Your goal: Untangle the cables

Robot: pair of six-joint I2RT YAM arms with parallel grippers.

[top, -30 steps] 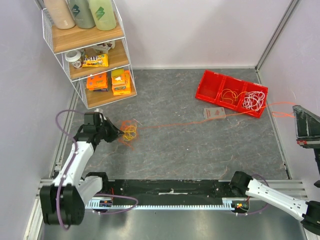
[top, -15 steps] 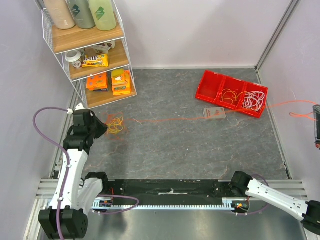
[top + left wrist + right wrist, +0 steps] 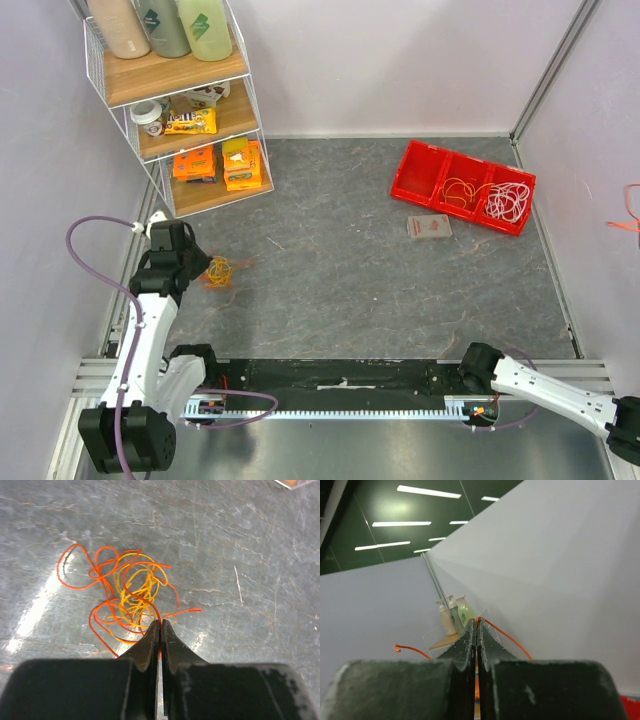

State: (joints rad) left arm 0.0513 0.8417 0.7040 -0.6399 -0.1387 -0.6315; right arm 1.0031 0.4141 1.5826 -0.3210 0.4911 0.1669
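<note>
The left claw (image 3: pixel 160 627) is clamped on an orange strand (image 3: pixel 150 607) at the 6 o'clock edge of the tangle (image 3: pixel 127 592), which lies on the counter (image 3: pixel 240 540) at 9 o'clock overhead. The right claw (image 3: pixel 476 625) is closed on a cable (image 3: pixel 506 636), held aloft. A pull may tighten loops, yellow being threaded through orange. The right grip is shown by its wrist view only; overhead, the right claw is out of frame.

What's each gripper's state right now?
Left gripper: closed, pinching the orange-yellow cable tangle.
Right gripper: closed on a separate orange cable.
</note>
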